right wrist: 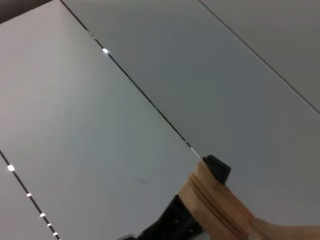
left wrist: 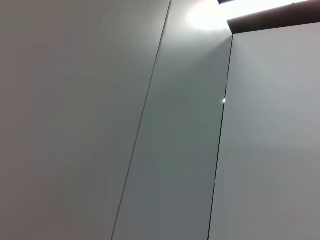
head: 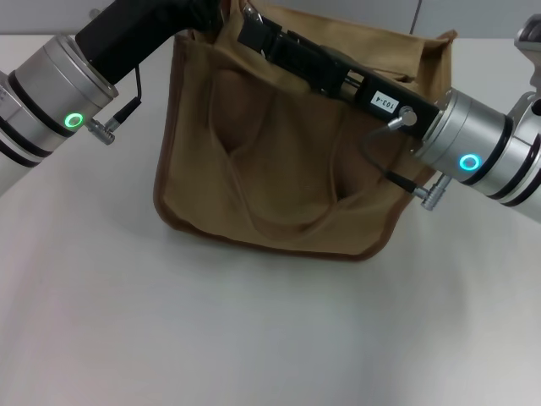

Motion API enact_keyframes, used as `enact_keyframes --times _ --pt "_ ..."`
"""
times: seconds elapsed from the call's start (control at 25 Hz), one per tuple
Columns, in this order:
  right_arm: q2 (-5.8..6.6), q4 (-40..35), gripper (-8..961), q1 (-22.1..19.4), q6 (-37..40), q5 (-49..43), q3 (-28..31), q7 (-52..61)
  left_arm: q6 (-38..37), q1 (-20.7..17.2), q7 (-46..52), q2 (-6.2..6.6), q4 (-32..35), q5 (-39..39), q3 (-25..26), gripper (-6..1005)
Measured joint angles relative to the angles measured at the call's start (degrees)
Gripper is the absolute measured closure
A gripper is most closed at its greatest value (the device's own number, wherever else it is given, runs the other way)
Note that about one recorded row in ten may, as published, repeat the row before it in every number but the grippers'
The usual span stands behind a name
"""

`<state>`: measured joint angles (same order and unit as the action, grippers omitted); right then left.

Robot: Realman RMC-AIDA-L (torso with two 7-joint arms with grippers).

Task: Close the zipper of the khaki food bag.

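The khaki food bag (head: pixel 279 161) stands upright in the middle of the white table, its handles hanging down its front. My right gripper (head: pixel 252 30) reaches from the right along the bag's top edge to past its middle. My left gripper (head: pixel 211 13) comes in from the upper left and meets the bag's top left corner, mostly cut off by the frame. The zipper's metal pull tab shows just left of the right gripper's fingers. In the right wrist view a black finger (right wrist: pixel 217 167) lies against a ridged tan strip of the bag (right wrist: pixel 220 207); I cannot tell which gripper's it is.
The white table (head: pixel 254 330) spreads in front of the bag and to both sides. Grey wall panels (left wrist: pixel 175 150) fill the left wrist view and most of the right wrist view (right wrist: pixel 150 75).
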<state>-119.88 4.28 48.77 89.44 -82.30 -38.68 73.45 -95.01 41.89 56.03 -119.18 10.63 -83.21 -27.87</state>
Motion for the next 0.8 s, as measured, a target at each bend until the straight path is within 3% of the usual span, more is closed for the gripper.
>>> enact_keyframes --times 0.24,0.68,0.8 --pt "0.00 -0.85 310 -0.20 -1.28 -0.30 -0.68 -0.07 -0.10 -0.12 0.12 0.00 0.00 0.32 0.01 983" --pt "0.00 -1.56 791 0.04 -1.52 -0.58 -0.97 -0.32 -0.28 -0.24 0.13 0.00 0.00 0.56 0.01 983" --pt "0.00 -1.56 871 0.07 -1.60 -0.59 -0.97 -0.63 -0.27 -0.24 0.09 0.00 0.00 0.62 0.00 983"
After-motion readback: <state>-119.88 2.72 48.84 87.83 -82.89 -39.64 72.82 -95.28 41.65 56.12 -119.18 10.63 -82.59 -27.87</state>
